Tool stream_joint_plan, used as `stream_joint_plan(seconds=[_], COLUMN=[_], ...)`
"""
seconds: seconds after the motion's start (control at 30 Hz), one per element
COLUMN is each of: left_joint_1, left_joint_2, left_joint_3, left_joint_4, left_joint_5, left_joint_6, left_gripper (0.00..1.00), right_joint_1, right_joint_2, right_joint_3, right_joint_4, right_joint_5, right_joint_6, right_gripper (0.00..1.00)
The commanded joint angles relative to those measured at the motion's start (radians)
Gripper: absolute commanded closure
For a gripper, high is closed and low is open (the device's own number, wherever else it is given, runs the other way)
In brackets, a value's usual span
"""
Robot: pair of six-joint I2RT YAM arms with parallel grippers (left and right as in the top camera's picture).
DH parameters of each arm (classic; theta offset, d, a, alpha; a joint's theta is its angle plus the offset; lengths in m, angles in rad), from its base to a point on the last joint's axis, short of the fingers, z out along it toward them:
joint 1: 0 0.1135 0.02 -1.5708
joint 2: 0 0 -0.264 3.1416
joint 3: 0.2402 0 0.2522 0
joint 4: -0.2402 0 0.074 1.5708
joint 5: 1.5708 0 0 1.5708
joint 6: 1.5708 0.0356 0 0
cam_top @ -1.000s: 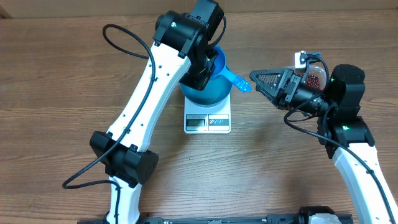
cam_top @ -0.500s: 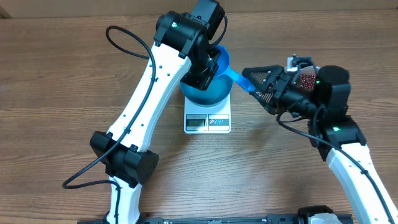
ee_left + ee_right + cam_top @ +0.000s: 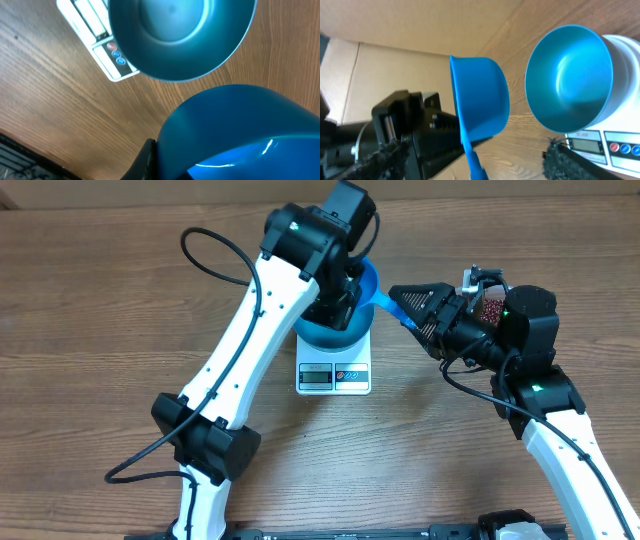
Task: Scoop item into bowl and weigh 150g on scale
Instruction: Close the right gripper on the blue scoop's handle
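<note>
The blue bowl point(image 3: 335, 335) stands on the white scale point(image 3: 334, 377); the right wrist view shows the bowl point(image 3: 570, 80) with nothing in it. My left gripper point(image 3: 350, 288) is shut on the cup of a small blue scoop point(image 3: 372, 280), held above the bowl's right rim. One left finger point(image 3: 145, 160) presses against the scoop cup point(image 3: 240, 135). The scoop's handle point(image 3: 395, 306) points right, between the fingers of my right gripper point(image 3: 413, 314). That gripper is open, with a gap on both sides of the handle point(image 3: 475, 165). Red-brown beans point(image 3: 492, 308) show behind the right wrist.
The beans lie in a clear tub point(image 3: 505, 292), mostly hidden by the right arm. The left arm point(image 3: 250, 350) crosses the table diagonally left of the scale. A cardboard wall point(image 3: 395, 70) stands behind the scoop.
My right gripper moved left until its fingers flank the scoop handle, and they have started to narrow. The left arm shifted slightly right with the scoop.
</note>
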Motion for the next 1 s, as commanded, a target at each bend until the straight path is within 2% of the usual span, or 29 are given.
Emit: stream_joint_plan(seconds=[0.0,0.1,0.2,0.33,0.43,0.97], left_joint_1=[-0.016,-0.016,-0.016,-0.016,-0.016,-0.026], left_joint_2=[-0.039,-0.039,-0.039,-0.039,-0.039,-0.039], left_joint_3=[0.015,0.015,0.015,0.015,0.015,0.014], left_joint_4=[0.002,0.001,0.001,0.001,0.001,-0.003], left_joint_5=[-0.003,-0.003,-0.004,-0.004,-0.004,0.0], left_joint_6=[-0.085,-0.096,-0.096,-0.096,-0.098,-0.095], left_gripper=[0.96,0.96,0.95,0.94,0.94,0.9], right_joint_1=[0.004,0.004,0.004,0.004,0.004,0.006], right_joint_2=[-0.003,-0.003,-0.003,-0.003,-0.003,-0.003], right_joint_3=[0.025,0.025,0.025,0.025,0.025,0.025], right_joint_4=[0.007,0.007,0.007,0.007,0.007,0.03], right_joint_5=[0.01,0.01,0.005,-0.001,-0.001,-0.019], right_joint_6=[0.002,0.002,-0.002,-0.002,-0.003,-0.024], right_gripper=[0.18,0.32,0.38,0.58,0.68,0.76])
